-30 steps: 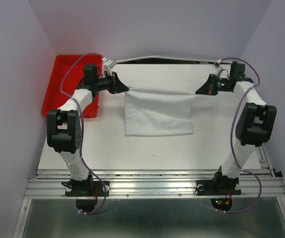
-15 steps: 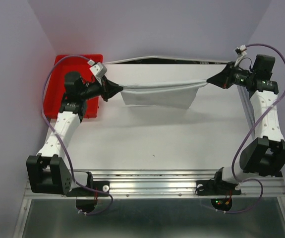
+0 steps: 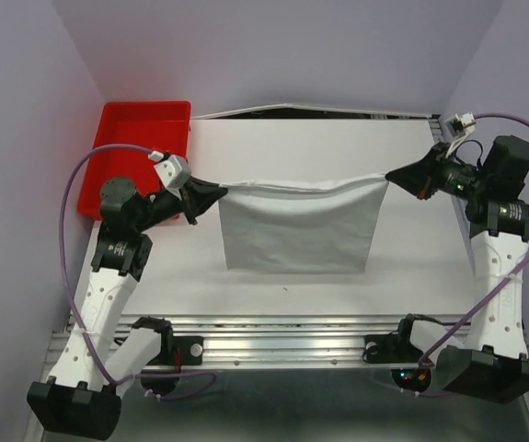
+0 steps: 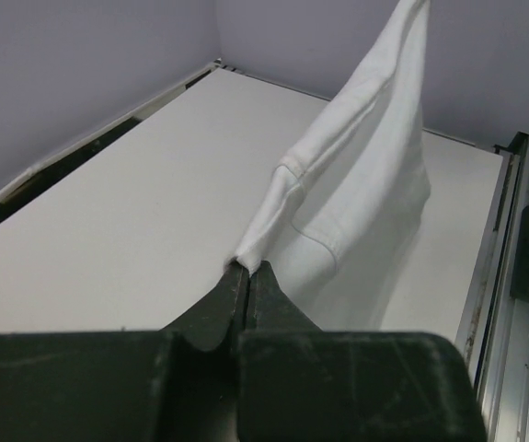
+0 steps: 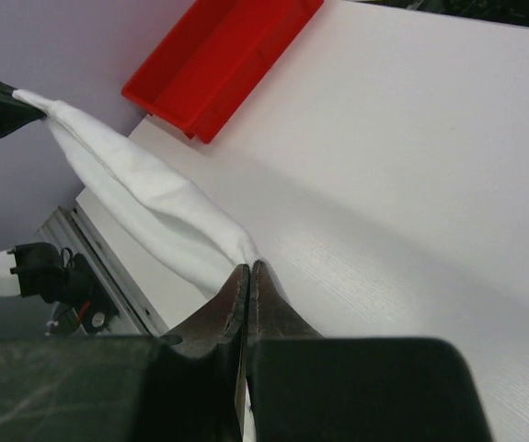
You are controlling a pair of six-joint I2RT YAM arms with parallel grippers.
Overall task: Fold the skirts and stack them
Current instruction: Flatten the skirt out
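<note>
Above the white tabletop, left gripper and right gripper each clamp a top corner of the plain white cloth skirt, evidently spreading it for folding.

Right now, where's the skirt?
In the top view the skirt hangs over mid-table, stretched by its upper corners between the left tool and the right tool, to the right of the red bin.

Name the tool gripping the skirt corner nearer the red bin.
The left tool, shut on the skirt near the red bin; the right tool grips the opposite corner.
</note>
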